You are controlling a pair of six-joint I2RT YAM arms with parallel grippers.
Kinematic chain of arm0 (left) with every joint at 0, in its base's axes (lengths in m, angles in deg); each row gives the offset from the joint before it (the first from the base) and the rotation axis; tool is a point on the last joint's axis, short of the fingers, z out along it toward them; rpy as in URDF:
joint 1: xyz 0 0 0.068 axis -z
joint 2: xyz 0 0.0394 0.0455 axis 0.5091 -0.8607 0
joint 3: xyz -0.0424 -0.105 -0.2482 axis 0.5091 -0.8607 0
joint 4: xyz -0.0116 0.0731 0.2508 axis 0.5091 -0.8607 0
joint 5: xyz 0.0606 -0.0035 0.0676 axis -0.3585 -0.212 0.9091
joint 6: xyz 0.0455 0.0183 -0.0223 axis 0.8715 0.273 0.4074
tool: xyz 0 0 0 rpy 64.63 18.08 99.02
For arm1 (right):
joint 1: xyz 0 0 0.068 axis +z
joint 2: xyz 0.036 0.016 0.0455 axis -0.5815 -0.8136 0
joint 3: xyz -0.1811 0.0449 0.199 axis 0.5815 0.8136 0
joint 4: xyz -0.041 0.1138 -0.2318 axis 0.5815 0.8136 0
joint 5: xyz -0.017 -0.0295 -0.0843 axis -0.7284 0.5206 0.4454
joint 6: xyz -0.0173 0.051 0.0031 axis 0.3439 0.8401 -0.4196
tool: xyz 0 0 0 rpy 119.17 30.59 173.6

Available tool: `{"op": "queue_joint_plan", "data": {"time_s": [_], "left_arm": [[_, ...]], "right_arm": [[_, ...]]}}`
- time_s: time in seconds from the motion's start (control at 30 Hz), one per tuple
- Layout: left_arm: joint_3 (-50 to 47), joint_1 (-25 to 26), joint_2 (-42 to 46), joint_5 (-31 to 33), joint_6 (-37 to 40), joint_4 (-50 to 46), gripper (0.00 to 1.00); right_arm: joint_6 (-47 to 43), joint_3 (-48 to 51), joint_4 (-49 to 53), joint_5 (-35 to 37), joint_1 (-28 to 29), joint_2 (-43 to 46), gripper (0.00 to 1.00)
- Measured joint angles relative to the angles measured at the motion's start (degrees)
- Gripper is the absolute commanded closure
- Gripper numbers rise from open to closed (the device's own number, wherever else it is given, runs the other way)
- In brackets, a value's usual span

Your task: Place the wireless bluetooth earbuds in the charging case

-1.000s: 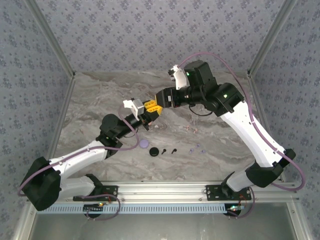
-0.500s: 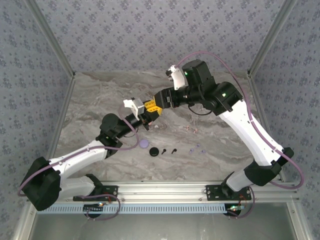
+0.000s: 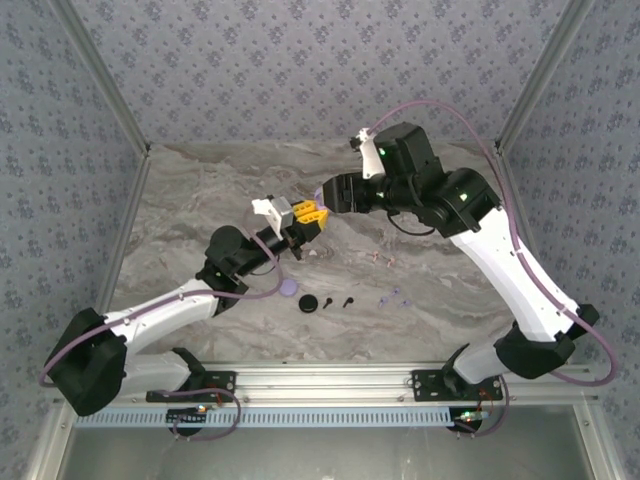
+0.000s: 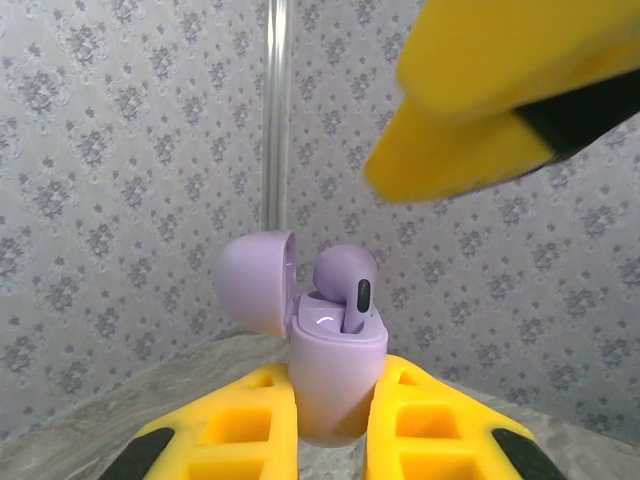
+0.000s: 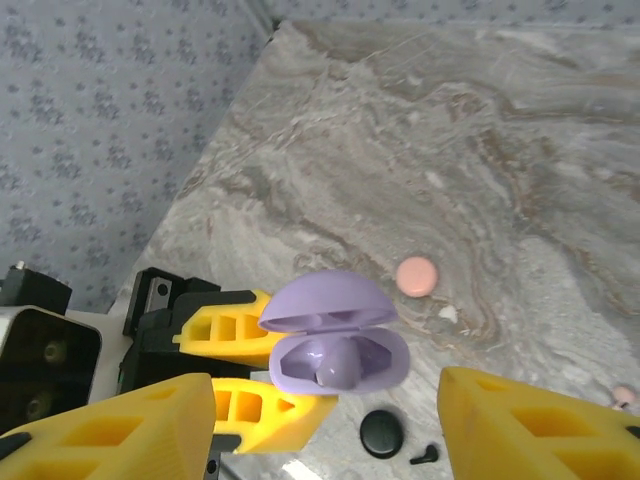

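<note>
Purple charging case (image 4: 337, 385), lid open, clamped upright in left gripper (image 4: 335, 435) so slots face up | purple earbud (image 4: 347, 285) in slot, possibly not fully seated | right gripper (image 5: 325, 425) spread, empty, above case

I work in a robot test cell, a lab rig rather than a home. A grey marble-patterned tabletop (image 3: 200, 200) is boxed in on the left, far and right by blue-grey walls of small floral print (image 3: 300, 70), with bare aluminium corner posts (image 3: 104, 75) between them. At the near edge my white-and-black arms (image 3: 510, 270) are bolted to a slotted aluminium rail (image 3: 330, 378).
</note>
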Motion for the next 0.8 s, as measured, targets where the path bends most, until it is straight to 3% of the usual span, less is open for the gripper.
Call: {"op": "queue_joint_plan", "data": {"time_s": [0.37, 0.8], "left_arm": [[2.80, 4.04, -5.01, 15.19, 4.74, 1.27, 1.00], [4.24, 4.52, -5.62, 17.42, 5.16, 1.38, 1.00]], "right_arm": [[10.38, 0.20, 0.26, 6.05, 0.11, 1.92, 0.53], [12.11, 0.22, -0.39, 5.90, 0.11, -3.56, 0.59]]}}
